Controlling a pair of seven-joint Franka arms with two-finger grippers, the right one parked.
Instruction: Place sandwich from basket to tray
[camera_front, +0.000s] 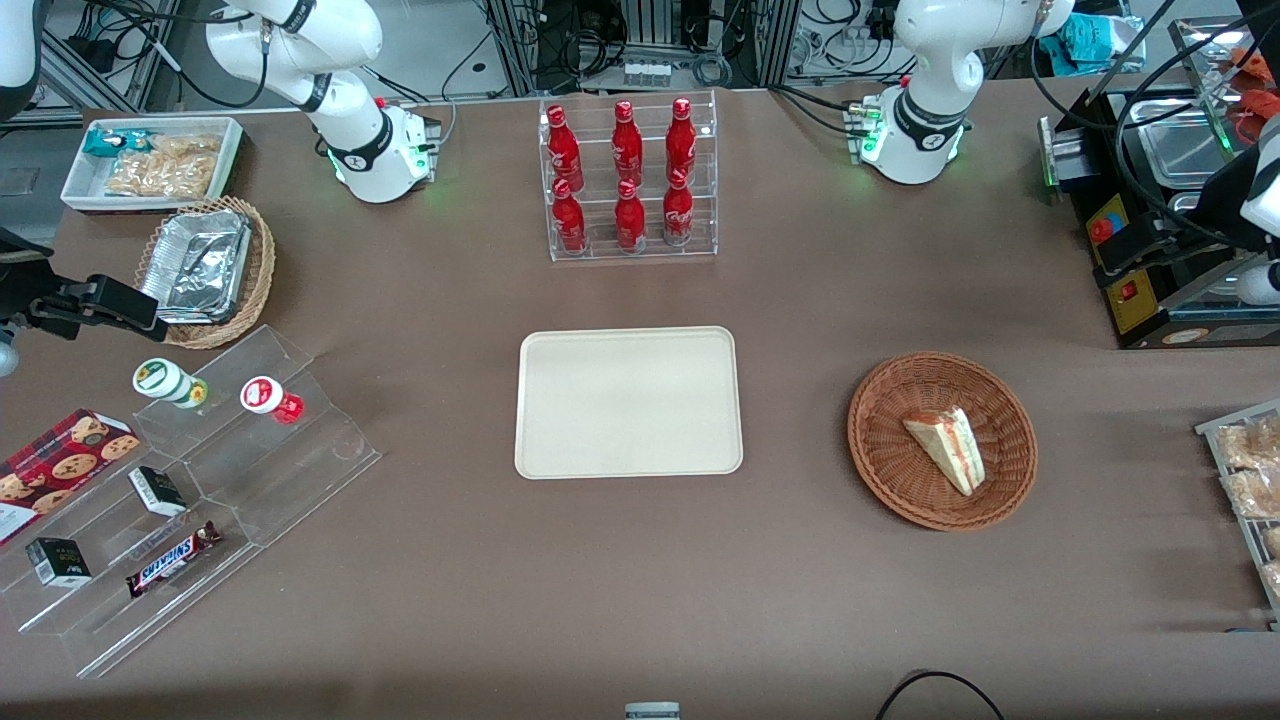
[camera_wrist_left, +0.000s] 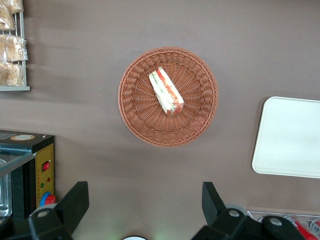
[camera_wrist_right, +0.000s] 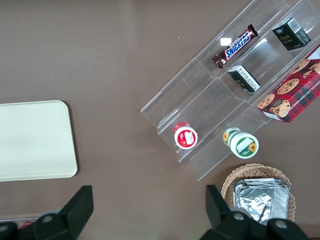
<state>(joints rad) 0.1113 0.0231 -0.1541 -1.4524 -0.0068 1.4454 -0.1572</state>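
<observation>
the sandwich (camera_front: 946, 447) lies inside the basket (camera_front: 880, 455), a little tilted, with its filling layers showing. the tray (camera_front: 629, 402) sits flat on the table (camera_front: 640, 600), well apart from the basket, toward the parked arm's end. the gripper (camera_wrist_left: 142, 202) hangs high above the table beside the basket, its jaws spread wide with nothing between them.

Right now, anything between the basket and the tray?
Nothing: bare table between basket and tray, per front view. The open hand hangs above.
</observation>
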